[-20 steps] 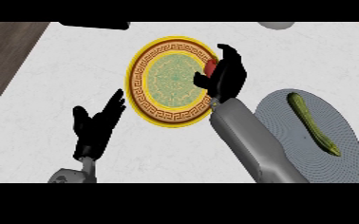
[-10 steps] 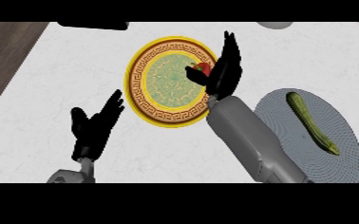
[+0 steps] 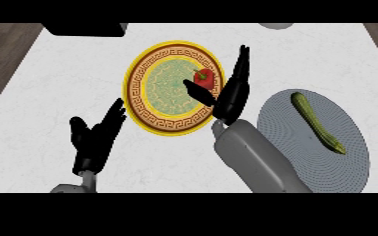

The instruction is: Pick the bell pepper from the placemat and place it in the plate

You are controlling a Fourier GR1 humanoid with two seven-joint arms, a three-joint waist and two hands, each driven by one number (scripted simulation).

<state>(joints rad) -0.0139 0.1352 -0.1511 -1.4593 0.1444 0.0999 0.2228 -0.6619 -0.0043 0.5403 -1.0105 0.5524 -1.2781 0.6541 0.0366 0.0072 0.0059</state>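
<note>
A red bell pepper (image 3: 204,78) with a green stem lies on the right part of the plate (image 3: 151,87), which has a yellow rim and a brown patterned band. My right hand (image 3: 231,94) stands open just right of the pepper, fingers straight and pointing away, thumb reaching under the pepper toward the plate's middle. The hand covers the plate's right rim. The grey round placemat (image 3: 295,130) lies to the right with a long green vegetable (image 3: 316,122) on it. My left hand (image 3: 96,137) rests open at the lower left, fingers up.
A dark object (image 3: 83,28) sits at the counter's far left edge, and a grey round thing (image 3: 275,25) shows at the far right. A brown strip (image 3: 11,42) borders the white counter on the left.
My right hand has opened from around the bell pepper and straightened its fingers; the pepper now lies uncovered on the plate. The left hand has barely shifted.
</note>
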